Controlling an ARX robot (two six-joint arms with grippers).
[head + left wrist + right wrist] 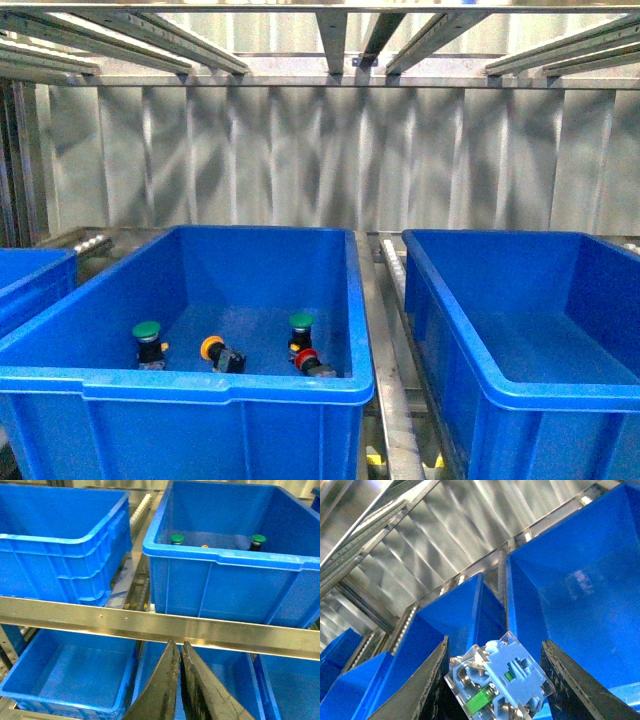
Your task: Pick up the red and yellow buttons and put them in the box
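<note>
A partial blue crate [35, 275] edges the far left of the shelf, beside the middle crate [180, 385], whose floor holds four push-buttons. From left: a green-capped button [147, 331] standing upright, a yellow button [212, 348] tipped on its side with its black body pointing right, a second green-capped button [301, 321] upright, and just in front of it, seemingly touching, a red button [306, 358] lying over with its body also to the right. That makes two green, one yellow, one red. To the right, across a roller track [385, 400], stands the box [530, 395], showing no buttons on the part of its floor that can be seen.

Neither arm appears from the front. The left gripper [179, 680] hangs low in front of the shelf rail [160, 625], its fingers pressed almost together with nothing between them; the middle crate sits above and beyond it. The right gripper [492, 680] is parted around the clear-and-white switch block [500, 682] of a button, whose cap colour is hidden; whether the fingers actually pinch it is not certain, though it looks carried. The box [570, 595] lies directly ahead of that hand, which is likely the nearer arm for a drop.
</note>
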